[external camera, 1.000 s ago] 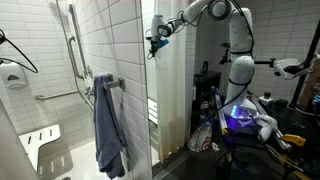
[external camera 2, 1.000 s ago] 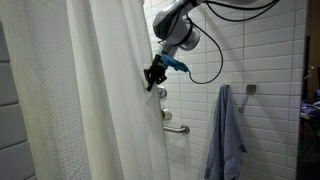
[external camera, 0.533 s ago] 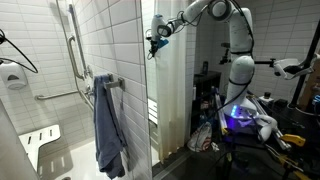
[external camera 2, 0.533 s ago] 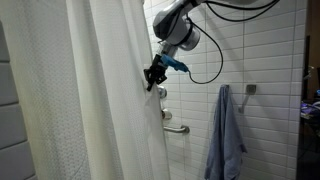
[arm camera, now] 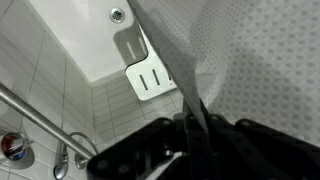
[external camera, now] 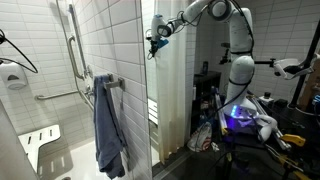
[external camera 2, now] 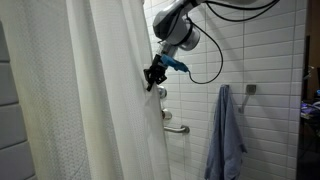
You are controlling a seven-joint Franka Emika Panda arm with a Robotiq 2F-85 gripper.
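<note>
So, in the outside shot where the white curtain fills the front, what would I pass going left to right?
In that exterior view: white shower curtain → gripper, shut on the curtain's edge → metal grab bar → blue towel hanging on the wall.

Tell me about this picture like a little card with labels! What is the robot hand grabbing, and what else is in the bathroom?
place: tiled shower with a white floor
gripper: shut, pinching the edge of the shower curtain high up
shower curtain: white, hanging down, bunched where it is pinched
towel: blue, hanging on the tile wall, apart from the gripper
grab bar: metal, on the wall below the gripper
slotted piece: white, a seat fixed above the shower floor, seen in the wrist view
</note>
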